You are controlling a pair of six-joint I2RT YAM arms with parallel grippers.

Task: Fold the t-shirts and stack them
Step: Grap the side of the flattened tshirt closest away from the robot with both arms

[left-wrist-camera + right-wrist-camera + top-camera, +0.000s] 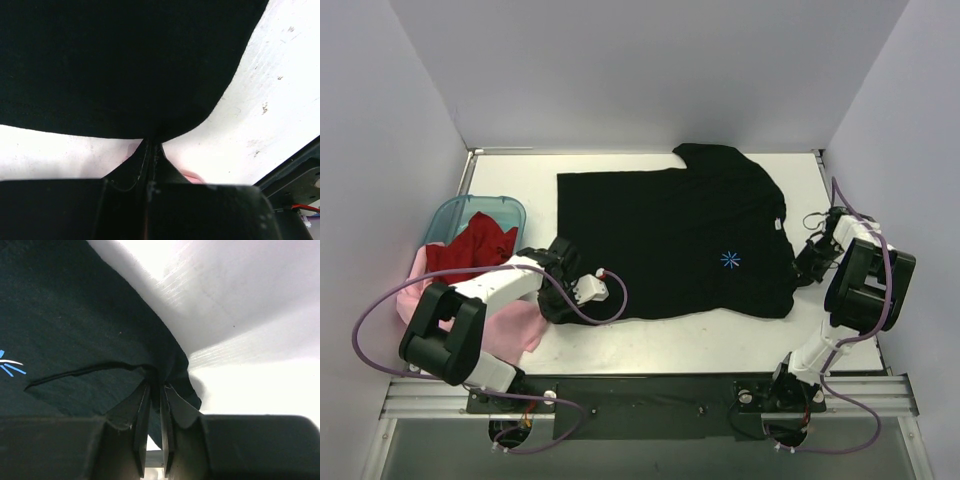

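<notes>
Both pincers grip the black t-shirt, ready for a first fold.

From above, the black t-shirt (670, 235) lies spread on the tabletop (700, 335), print up. The left pincer (558, 300) is at its near left corner and the right pincer (807, 265) at its right edge. The red t-shirt (480, 240) sits in the tub (445, 215), and the pink t-shirt (510, 325) lies just beside it. In the left wrist view the jaws are closed on the hem. In the right wrist view the jaws are closed on a pinch of cloth at the edge. I judge that the next move needs both arms to lift together and carry the cloth across evenly, without dragging.
</notes>
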